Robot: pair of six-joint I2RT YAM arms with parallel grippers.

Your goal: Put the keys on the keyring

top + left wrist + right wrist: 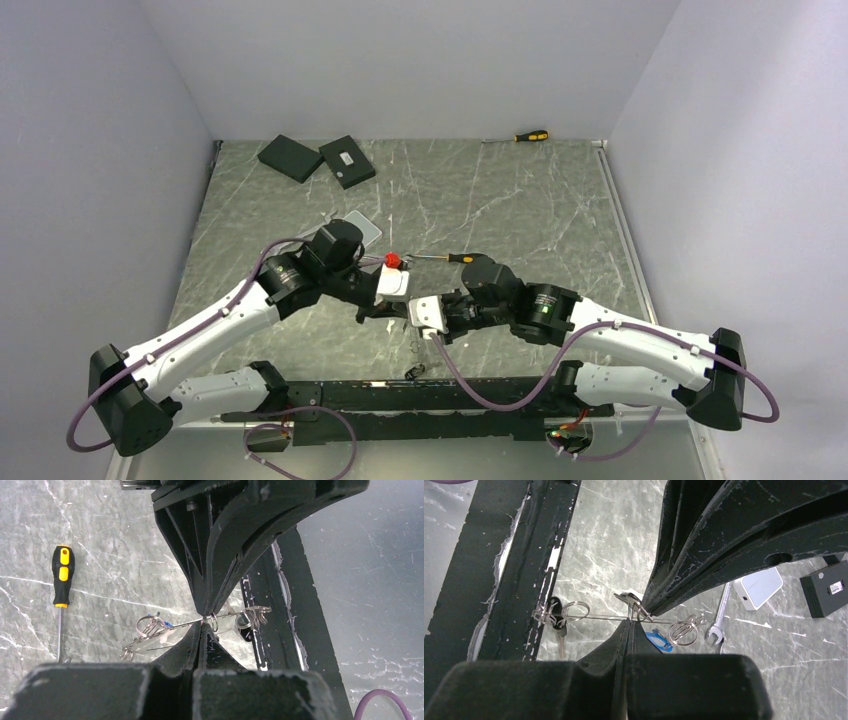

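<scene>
keyring (pixel 604 616) | over grey marbled table (pixel 520 200) | pale walls (pixel 400 60) on three sides

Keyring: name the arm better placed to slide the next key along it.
Right, probably: the right fingers are shut on the keyring beside a silver key, while the left fingers only clamp the keyring.

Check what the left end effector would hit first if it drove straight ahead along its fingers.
Left end effector is shut on the keyring; straight past it lie the right fingers, over the marble table, close beside the black rail. Depth is unclear, but probably the right fingers first.
</scene>
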